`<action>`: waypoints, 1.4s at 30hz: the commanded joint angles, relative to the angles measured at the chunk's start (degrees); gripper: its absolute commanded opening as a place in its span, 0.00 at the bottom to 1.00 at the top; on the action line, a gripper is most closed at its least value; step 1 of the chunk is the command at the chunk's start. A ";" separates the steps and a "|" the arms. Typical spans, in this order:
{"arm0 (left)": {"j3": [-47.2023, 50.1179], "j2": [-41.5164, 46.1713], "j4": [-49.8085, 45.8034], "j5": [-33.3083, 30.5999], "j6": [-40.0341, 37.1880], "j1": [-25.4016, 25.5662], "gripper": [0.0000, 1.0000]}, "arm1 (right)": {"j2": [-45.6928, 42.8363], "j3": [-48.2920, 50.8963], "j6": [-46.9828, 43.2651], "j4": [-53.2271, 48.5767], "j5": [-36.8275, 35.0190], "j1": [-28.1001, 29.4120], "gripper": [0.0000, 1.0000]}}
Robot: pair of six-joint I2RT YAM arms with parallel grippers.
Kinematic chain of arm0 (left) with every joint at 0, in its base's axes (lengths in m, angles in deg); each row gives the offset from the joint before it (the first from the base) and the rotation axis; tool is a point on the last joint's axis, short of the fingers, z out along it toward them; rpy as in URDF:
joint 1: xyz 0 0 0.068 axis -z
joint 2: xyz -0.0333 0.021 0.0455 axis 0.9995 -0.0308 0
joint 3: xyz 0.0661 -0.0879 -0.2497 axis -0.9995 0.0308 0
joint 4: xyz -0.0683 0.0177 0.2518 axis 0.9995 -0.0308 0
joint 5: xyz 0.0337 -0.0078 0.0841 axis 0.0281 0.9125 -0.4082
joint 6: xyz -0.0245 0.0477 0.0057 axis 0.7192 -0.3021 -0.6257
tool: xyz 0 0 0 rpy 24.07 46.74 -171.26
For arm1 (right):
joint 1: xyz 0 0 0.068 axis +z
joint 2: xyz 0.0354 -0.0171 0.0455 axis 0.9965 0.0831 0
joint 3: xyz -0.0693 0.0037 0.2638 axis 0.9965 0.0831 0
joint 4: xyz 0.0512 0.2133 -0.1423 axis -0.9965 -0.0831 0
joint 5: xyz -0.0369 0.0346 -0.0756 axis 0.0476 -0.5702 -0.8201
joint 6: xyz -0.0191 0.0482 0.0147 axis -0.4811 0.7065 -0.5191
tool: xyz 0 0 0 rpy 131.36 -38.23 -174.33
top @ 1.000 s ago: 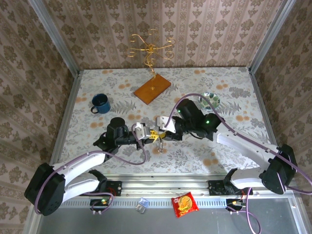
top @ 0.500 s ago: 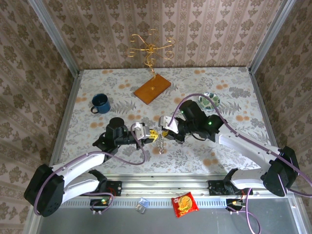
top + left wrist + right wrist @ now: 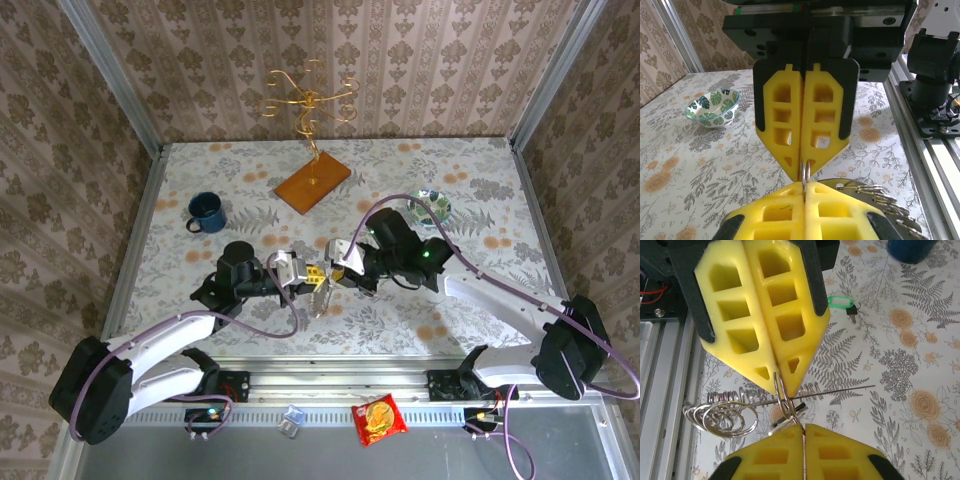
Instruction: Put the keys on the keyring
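Observation:
Over the near middle of the table my left gripper and right gripper meet tip to tip. Both are shut on one small silvery split ring, part of the keyring. In the left wrist view my own left gripper pinches it from below and the right gripper from above. The big thin hoop and a coil of loose rings hang beside it. A green-headed key lies on the table with a small dark key next to it. My right gripper faces the left gripper.
A blue mug stands at the left, and a leaf-patterned bowl at the right. A gold wire stand on a wooden base is at the back. A snack packet lies on the front ledge.
The bunch hanging under the two grippers has swung a little to the left. Both grippers stay together on the ring.

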 commanded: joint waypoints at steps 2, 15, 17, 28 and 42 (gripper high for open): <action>0.79 0.38 5.54 2.41 1.98 0.31 0.00 | -4.61 3.44 1.18 5.93 2.07 -0.61 0.25; 1.75 -0.47 9.86 3.67 5.25 0.26 0.00 | -4.75 6.82 5.38 13.77 5.72 -0.63 0.24; 1.86 -0.68 10.58 3.75 5.83 0.20 0.00 | -4.54 6.80 5.67 14.01 6.08 -0.63 0.22; 2.14 -1.39 12.38 3.98 6.71 0.25 0.00 | -4.21 6.56 6.66 15.35 7.86 -0.63 0.08; -0.02 0.86 0.27 -2.35 -1.02 0.32 0.20 | -2.24 0.35 -1.37 0.80 4.47 0.01 0.00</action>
